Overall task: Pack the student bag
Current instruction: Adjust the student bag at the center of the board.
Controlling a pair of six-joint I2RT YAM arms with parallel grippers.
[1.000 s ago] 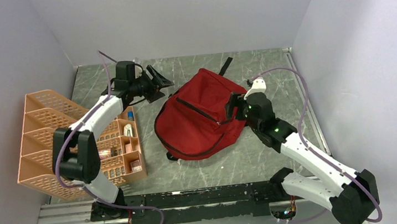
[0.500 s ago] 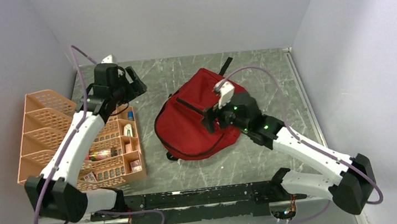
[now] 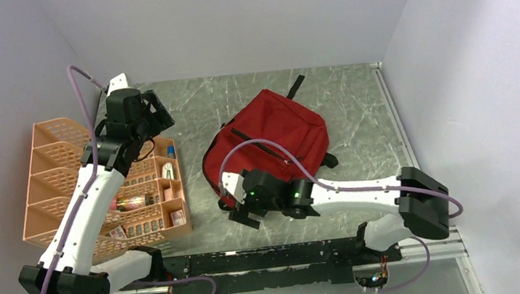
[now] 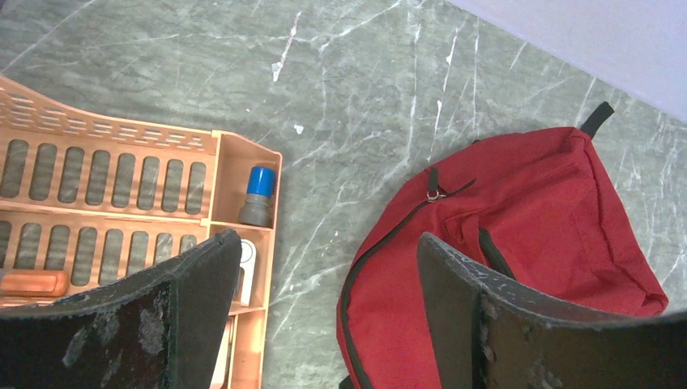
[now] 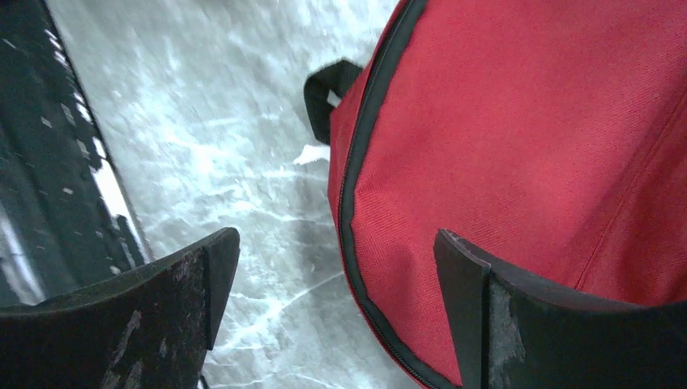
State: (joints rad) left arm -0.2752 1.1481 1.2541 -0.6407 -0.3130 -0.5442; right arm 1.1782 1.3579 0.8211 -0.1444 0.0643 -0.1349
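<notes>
1. The student bag (image 3: 274,134) is a soft red fabric backpack with black zippers and black straps.
2. It lies flat, with a black loop at its far end.
3. Its near-left corner, edged by a black zipper, sits just ahead of the right gripper (image 3: 238,209).
4. It lies to the right of the left gripper (image 3: 157,112), well apart from it.
</notes>
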